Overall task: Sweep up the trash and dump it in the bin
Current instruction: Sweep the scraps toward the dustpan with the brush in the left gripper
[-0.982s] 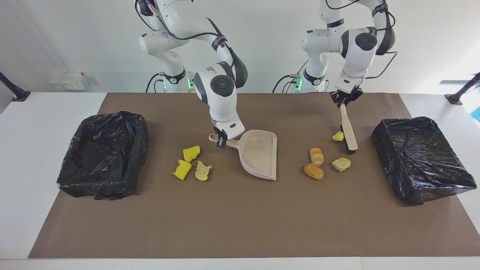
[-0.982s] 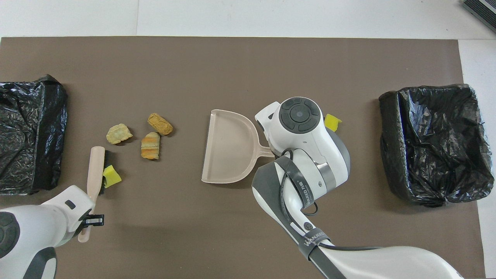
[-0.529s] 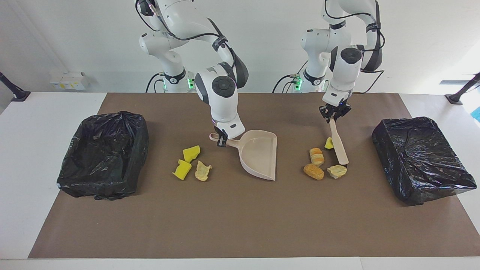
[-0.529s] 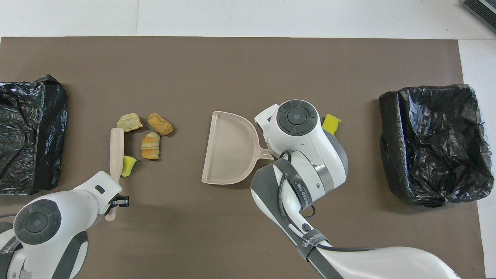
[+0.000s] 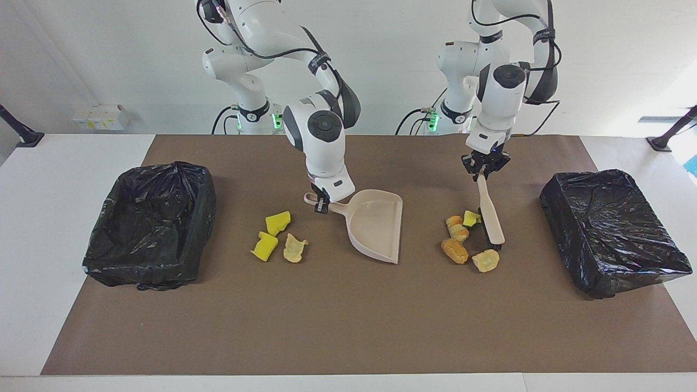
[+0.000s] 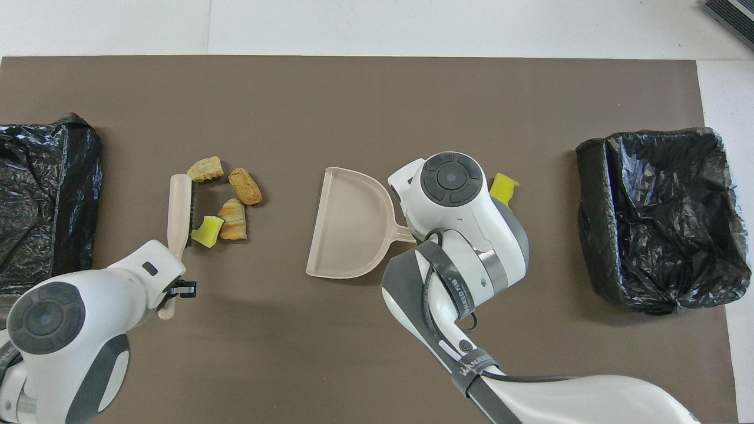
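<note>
A white surface (image 5: 65, 179) carries a brown mat (image 5: 348, 316) that covers most of it; a plain white wall (image 5: 109, 54) closes the room where the two arm bases stand, and a small white box (image 5: 101, 116) sits at the wall toward the right arm's end.

Two bins lined with black bags stand on the mat, one bin at the right arm's end (image 5: 150, 223) and one bin at the left arm's end (image 5: 612, 231).

The right gripper (image 5: 321, 206), fingers clenched on the handle, holds a beige dustpan (image 5: 375, 223) near the middle of the mat, its open mouth facing the left arm's end.

The left gripper (image 5: 482, 170), fingers clenched on the handle, holds a beige hand brush (image 5: 490, 215) with its black bristles down on the mat.

The trash lies in two groups. Just beside the brush, between it and the dustpan: a yellow sponge chunk (image 5: 470, 218) touching the bristles, a striped bread piece (image 5: 457, 227), a brown bread piece (image 5: 454, 251) and a tan bread piece (image 5: 485, 261).

Between the dustpan handle and the bin at the right arm's end: two yellow sponge chunks (image 5: 277, 222) (image 5: 264, 246) and a pale bread piece (image 5: 294, 248).
</note>
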Robot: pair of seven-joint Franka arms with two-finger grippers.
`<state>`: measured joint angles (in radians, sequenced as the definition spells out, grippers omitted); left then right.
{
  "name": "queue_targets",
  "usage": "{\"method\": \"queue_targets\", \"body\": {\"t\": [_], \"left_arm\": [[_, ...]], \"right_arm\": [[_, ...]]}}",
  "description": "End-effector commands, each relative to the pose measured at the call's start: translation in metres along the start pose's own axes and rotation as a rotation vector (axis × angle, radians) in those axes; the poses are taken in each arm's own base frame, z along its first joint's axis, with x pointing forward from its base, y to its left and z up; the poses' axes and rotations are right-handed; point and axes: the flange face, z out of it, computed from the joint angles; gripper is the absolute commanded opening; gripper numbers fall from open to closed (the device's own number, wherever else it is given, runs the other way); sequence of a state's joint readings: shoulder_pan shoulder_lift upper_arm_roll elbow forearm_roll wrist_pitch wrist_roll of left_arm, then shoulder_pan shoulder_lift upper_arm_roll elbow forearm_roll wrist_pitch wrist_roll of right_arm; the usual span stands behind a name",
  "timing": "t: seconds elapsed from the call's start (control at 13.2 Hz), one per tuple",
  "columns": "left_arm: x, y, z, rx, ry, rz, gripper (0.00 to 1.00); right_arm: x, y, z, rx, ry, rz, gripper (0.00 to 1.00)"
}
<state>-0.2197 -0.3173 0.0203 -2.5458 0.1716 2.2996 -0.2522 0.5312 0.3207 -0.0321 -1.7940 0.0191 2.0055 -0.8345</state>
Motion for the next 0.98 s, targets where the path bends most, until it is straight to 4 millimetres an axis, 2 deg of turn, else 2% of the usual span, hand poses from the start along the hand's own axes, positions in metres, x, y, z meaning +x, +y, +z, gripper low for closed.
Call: {"method": "queue_targets", "body": {"t": [0.0,0.15,0.3,0.45,0.53,0.91], "left_arm": [[0.029,-0.023,0.011,-0.001,0.004,0.024,0.00],[0.058,-0.025,0.032,-0.005,0.017,0.039,0.00],[0.084,-0.023,0.029,-0.004,0.037,0.087,0.00],[0.096,-0.018,0.025,-0.001,0.040,0.144,0.00],[0.092,-0.009,0.028,0.000,0.013,0.171,0.00],[0.063,0.073,0.026,-0.003,-0.054,0.324,0.00]], "right_arm": [[-0.004,-0.007,-0.006,-0.011,-0.002,0.019,0.00],[-0.004,-0.007,-0.006,-0.011,-0.002,0.022,0.00],[-0.004,-0.007,-0.007,-0.012,-0.001,0.024,0.00],[-0.004,-0.007,-0.007,-0.011,0.000,0.024,0.00],[-0.004,-0.007,-0.007,-0.011,0.000,0.030,0.00],[-0.007,-0.010,0.000,0.033,-0.022,0.034,0.00]]}}
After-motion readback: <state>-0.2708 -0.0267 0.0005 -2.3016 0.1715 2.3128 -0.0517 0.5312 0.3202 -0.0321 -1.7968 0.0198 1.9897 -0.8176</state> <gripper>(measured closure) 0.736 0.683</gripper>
